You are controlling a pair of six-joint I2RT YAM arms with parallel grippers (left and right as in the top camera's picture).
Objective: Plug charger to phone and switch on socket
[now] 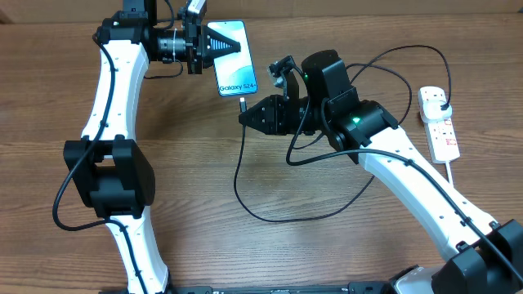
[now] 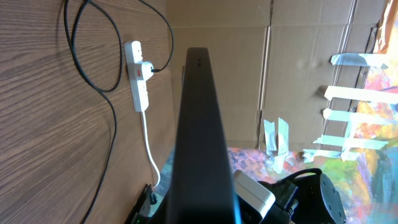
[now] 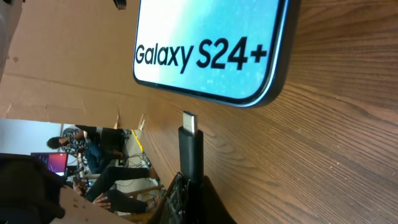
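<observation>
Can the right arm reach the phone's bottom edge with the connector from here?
Probably yes: the right gripper holds the charger tip just short of the phone's bottom edge, with only bare table between.

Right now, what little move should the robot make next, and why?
Probably ease the right gripper forward, pushing the charger tip into the bottom edge of the phone. The tip points at that edge but stands just short of it, and the left gripper clamps the phone.

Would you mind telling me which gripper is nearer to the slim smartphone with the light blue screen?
Left. The left gripper grips the smartphone at its top end; the right gripper holds the black charger connector just off its bottom edge.
</observation>
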